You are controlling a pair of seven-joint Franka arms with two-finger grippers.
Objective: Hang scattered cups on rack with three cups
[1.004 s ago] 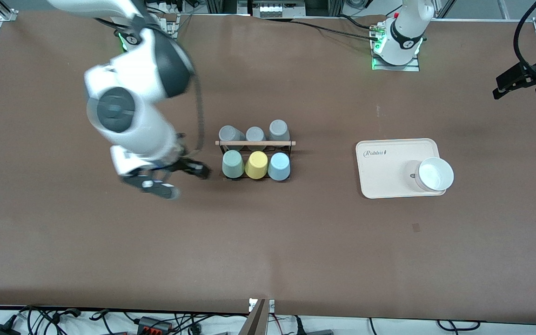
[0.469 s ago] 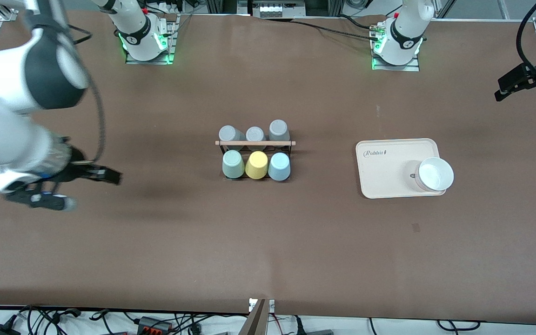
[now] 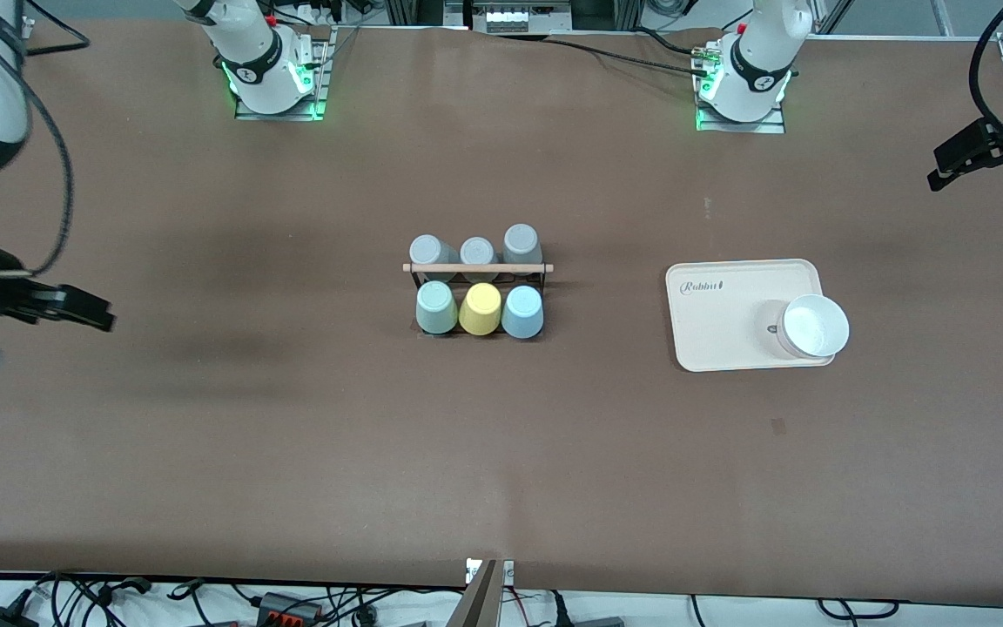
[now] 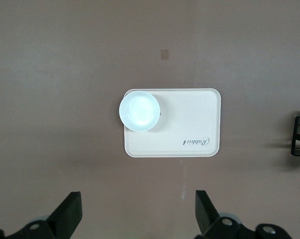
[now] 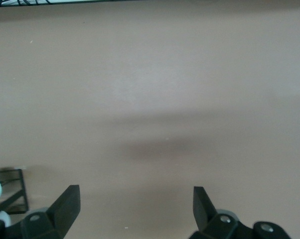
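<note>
Rack (image 3: 477,277) sits mid-table, slightly toward the edge where the arm bases stand. The mint green cup (image 3: 435,307), yellow cup (image 3: 480,309) and light blue cup (image 3: 522,311) hang bottom-out in a row on the rack's front-camera side; three grey cups (image 3: 476,249) fill its other side. Every peg looks taken and no loose cups are on the table, so the task looks done.

Right end effector (image 5: 135,211) hangs over bare table at the right arm's edge, fingers spread wide, empty, out of the way. Left end effector (image 4: 138,211) is up over the left arm's edge, fingers apart, holding nothing, looking down on the beige tray (image 4: 190,119) with a white mug (image 4: 139,110) on one corner. Only the left arm appears parked; the right is still drawing back.
</note>
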